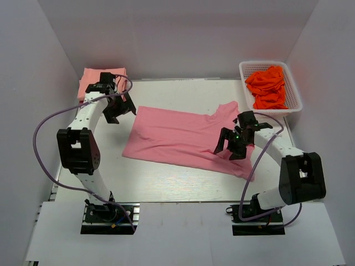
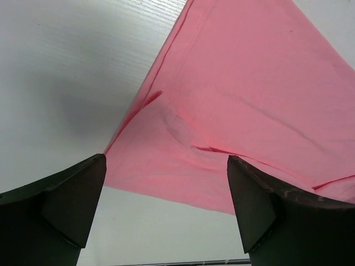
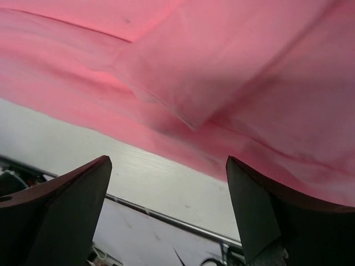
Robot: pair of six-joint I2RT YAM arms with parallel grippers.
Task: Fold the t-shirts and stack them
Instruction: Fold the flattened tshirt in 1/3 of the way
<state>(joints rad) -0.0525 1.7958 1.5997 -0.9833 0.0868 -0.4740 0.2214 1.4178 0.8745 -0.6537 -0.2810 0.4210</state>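
White table [image 1: 166, 185], white walls on 3 sides. Mid-table the pink shirt [image 1: 177, 136] lies spread flat. Past its far-left corner: folded salmon shirts [image 1: 94, 80]. Past its far-right end: basket [image 1: 244, 70] w/ orange shirts [image 1: 269, 88]. L arm bent, left gripper [image 1: 121, 112] just off the shirt's far-left corner, jaws wide, empty. R arm bent, right gripper [image 1: 228, 151] over its near-right part, jaws wide, empty.

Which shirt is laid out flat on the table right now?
The rose-pink shirt mid-table. The salmon stack sits folded at the far left corner; the orange shirts lie bunched in the basket.
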